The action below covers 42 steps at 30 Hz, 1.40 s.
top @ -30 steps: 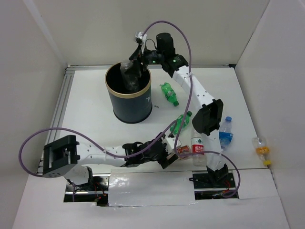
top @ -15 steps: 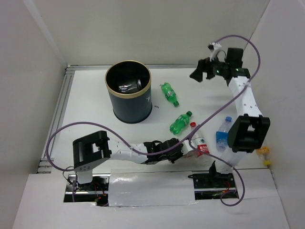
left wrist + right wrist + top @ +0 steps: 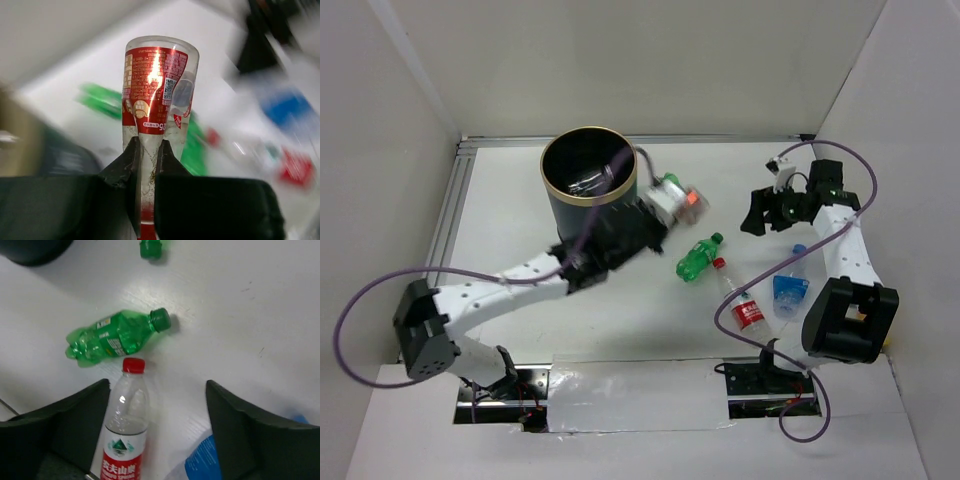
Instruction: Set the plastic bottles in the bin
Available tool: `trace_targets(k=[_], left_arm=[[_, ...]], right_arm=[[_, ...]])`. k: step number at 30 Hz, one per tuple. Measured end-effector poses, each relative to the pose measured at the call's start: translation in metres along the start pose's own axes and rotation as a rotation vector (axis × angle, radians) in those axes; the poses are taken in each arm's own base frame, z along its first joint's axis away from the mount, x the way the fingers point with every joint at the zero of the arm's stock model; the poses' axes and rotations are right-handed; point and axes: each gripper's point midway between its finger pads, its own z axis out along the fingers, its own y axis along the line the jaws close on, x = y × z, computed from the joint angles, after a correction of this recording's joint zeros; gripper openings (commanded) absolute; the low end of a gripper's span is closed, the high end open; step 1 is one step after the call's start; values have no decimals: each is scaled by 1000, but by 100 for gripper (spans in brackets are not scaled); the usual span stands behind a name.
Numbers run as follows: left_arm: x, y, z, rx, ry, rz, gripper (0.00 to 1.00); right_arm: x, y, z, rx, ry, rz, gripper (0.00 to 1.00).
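My left gripper (image 3: pixel 658 208) is shut on the neck of a clear bottle with a red label (image 3: pixel 680 203), held in the air just right of the bin (image 3: pixel 582 228). The left wrist view shows that bottle (image 3: pixel 157 85) pinched between my fingers, around the left gripper (image 3: pixel 148 146). The navy, gold-rimmed bin has a clear bottle (image 3: pixel 590 181) lying inside. On the table lie a green bottle (image 3: pixel 698 257) (image 3: pixel 117 335), a red-capped clear bottle (image 3: pixel 740 302) (image 3: pixel 125 425) and a blue-labelled bottle (image 3: pixel 789 286) (image 3: pixel 210 465). My right gripper (image 3: pixel 770 210) (image 3: pixel 156 392) hangs open above them, holding nothing.
A second green bottle (image 3: pixel 669 181) peeks out behind the held bottle; its cap (image 3: pixel 150 249) shows at the top of the right wrist view. White walls close the table at the back and on both sides. A metal rail (image 3: pixel 448 225) runs along the left edge.
My left gripper shut on the red-labelled bottle near the front edge and carried it up beside the bin. The right arm left the bin, swung to the right side and came down over the bottles.
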Motion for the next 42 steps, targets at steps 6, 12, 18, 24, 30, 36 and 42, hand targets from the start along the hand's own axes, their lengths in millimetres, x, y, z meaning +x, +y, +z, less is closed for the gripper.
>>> trace_targets(k=[6, 12, 18, 24, 30, 36, 42], left_arm=[[-110, 183, -55, -482, -306, -138, 0], [-67, 274, -46, -758, -204, -158, 33], [15, 294, -23, -833, 52, -128, 94], [-10, 272, -30, -800, 15, -83, 99], [-77, 174, -46, -562, -166, -37, 99], [-40, 91, -70, -360, -181, -74, 99], [74, 35, -67, -254, 49, -111, 98]], right_arm=[[42, 18, 3, -62, 111, -42, 47], [65, 35, 14, -143, 218, -81, 100], [87, 49, 24, -154, 320, -144, 100], [115, 48, 36, -132, 449, -139, 97], [144, 42, 51, -112, 603, -135, 86], [165, 35, 56, -104, 702, -130, 45], [157, 33, 39, -146, 708, -131, 7]])
